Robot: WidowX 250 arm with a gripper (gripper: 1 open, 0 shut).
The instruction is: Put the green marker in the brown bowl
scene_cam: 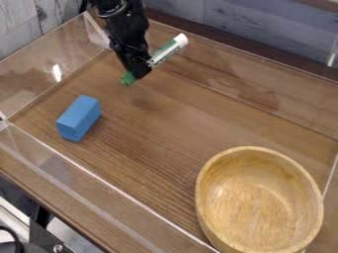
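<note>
Wood-grain table (199, 109) ringed by clear walls filled the camera view. At its far left, the black hand (130, 69) was clamped shut on the green marker (156, 57), holding it tilted with its green end near the tabletop. The brown bowl (260, 202) sat well apart at near right, a blue block (79, 118) at left.

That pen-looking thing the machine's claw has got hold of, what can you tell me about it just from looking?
It is a slim white-barrelled marker with one green end. The black gripper is shut on it near its green lower end, which points down at the wooden tabletop. The marker is tilted, its white tip rising up and to the right, near the clear back wall. Whether the low end touches the wood cannot be told. Only the gripper visibly touches it; the print on it is too small to read.
</note>
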